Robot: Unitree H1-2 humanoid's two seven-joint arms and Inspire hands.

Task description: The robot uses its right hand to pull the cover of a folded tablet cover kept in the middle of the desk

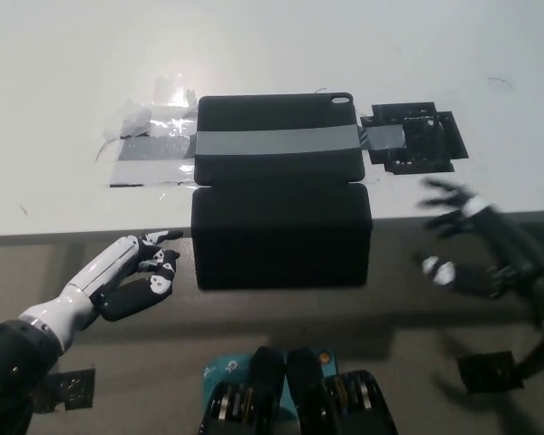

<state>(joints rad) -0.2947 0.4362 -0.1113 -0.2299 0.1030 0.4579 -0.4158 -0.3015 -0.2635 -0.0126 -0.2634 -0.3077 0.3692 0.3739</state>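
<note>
A black tablet cover (278,149) lies in the middle of the white desk (272,63), held down by a grey tape strip (272,141) across it. Its front flap (279,237) is folded out and hangs past the desk's near edge. My black right hand (462,240), blurred with motion, is off to the right of the flap, open with its fingers spread, touching nothing. Below the desk edge at the lower left rests my white left hand (138,272), with fingers loosely curled and nothing in it.
Crumpled clear tape (150,113) and a grey tape patch (150,168) lie left of the cover. A black flat piece (417,138) sits taped at its right. The desk's near edge (72,234) runs across the middle of the view.
</note>
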